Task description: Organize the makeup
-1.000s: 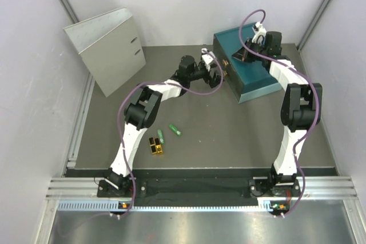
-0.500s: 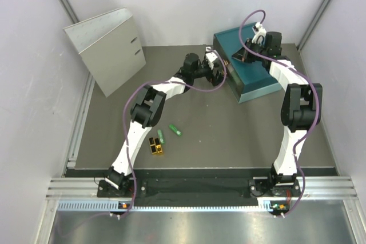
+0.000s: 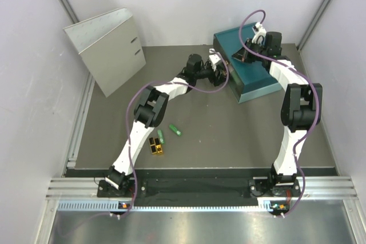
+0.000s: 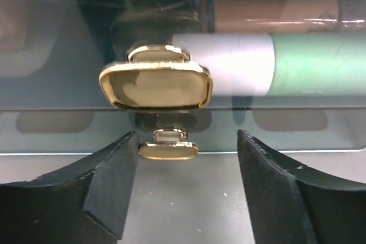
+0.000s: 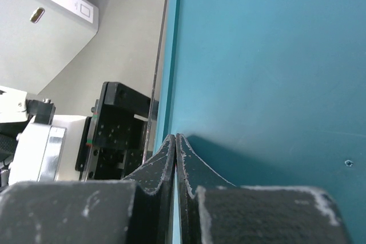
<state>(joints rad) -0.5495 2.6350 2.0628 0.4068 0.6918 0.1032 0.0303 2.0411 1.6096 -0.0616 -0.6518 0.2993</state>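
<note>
Two green tubes (image 3: 162, 136) (image 3: 176, 130) and a gold-and-black block (image 3: 155, 146) lie on the grey table in front of the left arm. The teal drawer box (image 3: 257, 75) stands at the back right. My left gripper (image 3: 221, 73) (image 4: 187, 141) is open, right at the box's front, its fingers (image 4: 108, 190) either side of and just below the gold knob (image 4: 155, 87). Behind the see-through drawer front lie a green tube with white cap (image 4: 274, 64) and a peach-orange tube (image 4: 269, 18). My right gripper (image 3: 243, 55) (image 5: 176, 140) is shut and empty, tips resting on the box's top (image 5: 269, 55).
A grey metal-look folder box (image 3: 106, 50) stands at the back left; it also shows in the right wrist view (image 5: 46, 38). White walls close in the table on three sides. A smaller gold knob shape (image 4: 168, 150) shows under the main knob.
My left gripper has moved right, up to the front of the teal box. The right arm and the makeup on the table have not moved.
</note>
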